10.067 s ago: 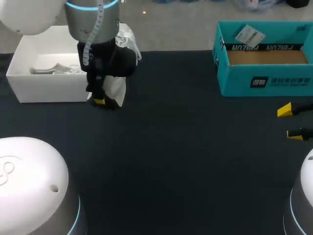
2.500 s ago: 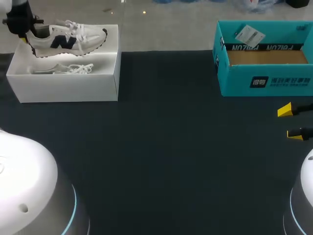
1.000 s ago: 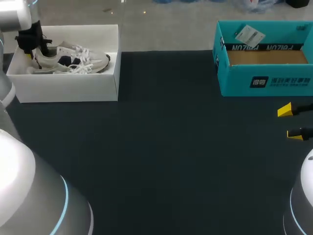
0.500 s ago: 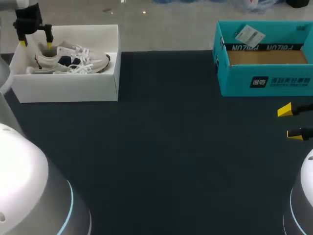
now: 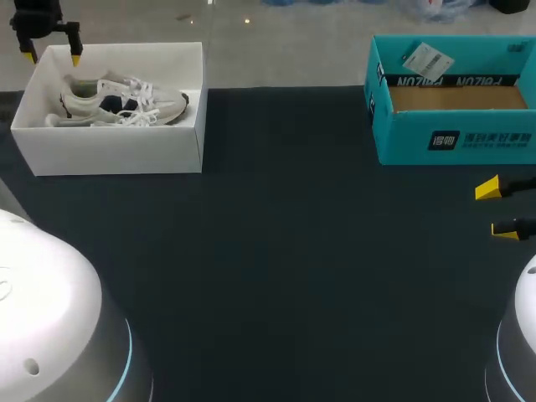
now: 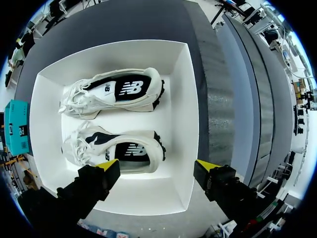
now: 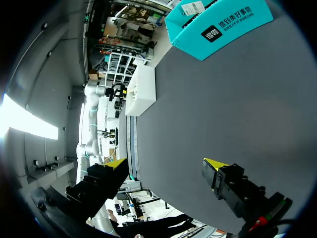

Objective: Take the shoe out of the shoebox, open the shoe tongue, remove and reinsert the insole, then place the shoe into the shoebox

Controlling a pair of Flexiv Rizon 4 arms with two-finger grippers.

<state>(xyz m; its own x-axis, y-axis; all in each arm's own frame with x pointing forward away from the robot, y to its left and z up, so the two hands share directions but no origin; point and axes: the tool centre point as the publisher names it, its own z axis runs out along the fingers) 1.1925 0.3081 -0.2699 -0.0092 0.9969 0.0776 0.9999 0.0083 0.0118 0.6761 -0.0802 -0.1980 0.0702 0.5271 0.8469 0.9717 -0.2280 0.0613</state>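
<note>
Two shoes (image 6: pixel 116 91) were laid in one white box (image 5: pixel 117 152).
The left gripper (image 5: pixel 52 57) was held open above its far-left corner, the right gripper (image 5: pixel 498 208) open near one teal box (image 5: pixel 452 139).

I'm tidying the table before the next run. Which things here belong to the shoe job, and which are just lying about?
Part of the job:
- white shoebox
- shoe and second shoe, lying side by side in it
- left gripper, open above the shoebox's far corner

Just lying about:
- teal box
- white tag inside it
</note>
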